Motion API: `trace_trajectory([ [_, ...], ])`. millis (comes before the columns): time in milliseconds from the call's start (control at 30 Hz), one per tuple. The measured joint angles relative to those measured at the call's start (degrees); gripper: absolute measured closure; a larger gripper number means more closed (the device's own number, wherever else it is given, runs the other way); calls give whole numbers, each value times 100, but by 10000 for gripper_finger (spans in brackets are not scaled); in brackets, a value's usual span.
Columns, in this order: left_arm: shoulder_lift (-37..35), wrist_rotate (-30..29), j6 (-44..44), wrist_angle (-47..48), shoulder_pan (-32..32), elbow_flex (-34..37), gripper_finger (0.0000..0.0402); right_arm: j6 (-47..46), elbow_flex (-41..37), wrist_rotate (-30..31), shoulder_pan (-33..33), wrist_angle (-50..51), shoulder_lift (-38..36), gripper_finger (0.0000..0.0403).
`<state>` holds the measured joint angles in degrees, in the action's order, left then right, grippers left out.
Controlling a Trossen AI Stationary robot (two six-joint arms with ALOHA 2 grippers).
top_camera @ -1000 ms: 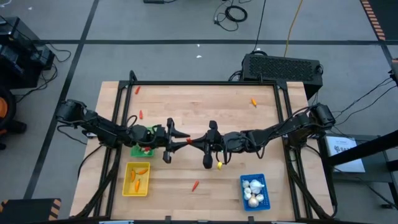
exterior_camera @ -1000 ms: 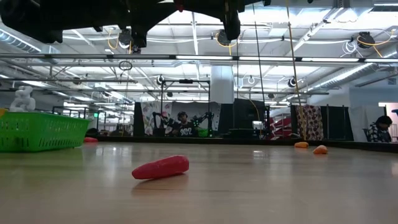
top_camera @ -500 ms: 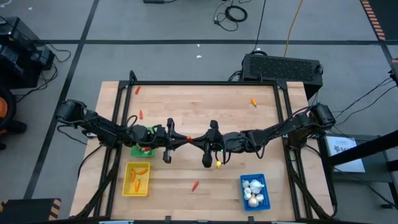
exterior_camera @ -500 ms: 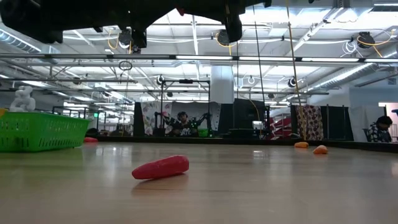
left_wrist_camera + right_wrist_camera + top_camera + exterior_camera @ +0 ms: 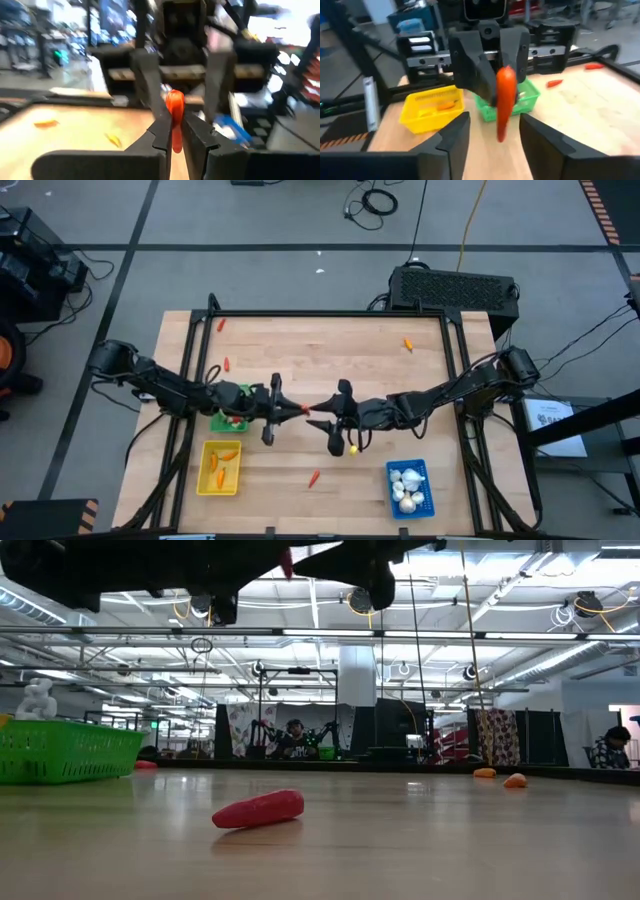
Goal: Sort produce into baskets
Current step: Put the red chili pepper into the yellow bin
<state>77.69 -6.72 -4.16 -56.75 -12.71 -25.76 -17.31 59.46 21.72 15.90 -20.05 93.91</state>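
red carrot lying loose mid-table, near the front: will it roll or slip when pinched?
The red carrot looks tapered and rounded, lying on its side on the bare wooden table, so a nudge would probably roll it in an arc. Its smooth, slightly glossy skin may slip. Its unsagging shape suggests it is stiff.

The worktop (image 5: pixel 330 345) is pale wood with a plank grain, framed in black. Both arms are black, as are the left end effector (image 5: pixel 173 134) and right end effector (image 5: pixel 491 131). The carrot (image 5: pixel 174 112) between them is orange-red. At 8 o'clock sits the green tray (image 5: pixel 232 421); below it the yellow tray (image 5: pixel 203 476) with orange pieces; at 5 o'clock the blue tray (image 5: pixel 419 475) with white bulbs (image 5: pixel 406 486). A red piece (image 5: pixel 258 809) lies at 6 o'clock, an orange one (image 5: pixel 407 345) at 1 o'clock. The floor is grey.
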Motion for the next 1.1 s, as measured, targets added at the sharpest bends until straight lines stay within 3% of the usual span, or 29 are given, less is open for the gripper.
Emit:
trace_trajectory([
  [200,-572,276,-502,1810,-289,0,368,-176,0,-856,2,212,1,215],
  [467,-1763,1099,-1644,4605,-848,0,369,-346,0,-866,46,373,2,215],
  [767,-2458,2858,-3984,6644,-1490,0,369,-347,0,-824,46,368,2,215],
  [1100,-2424,2695,-4803,7933,-1962,0,368,-476,0,-827,48,367,2,215],
])
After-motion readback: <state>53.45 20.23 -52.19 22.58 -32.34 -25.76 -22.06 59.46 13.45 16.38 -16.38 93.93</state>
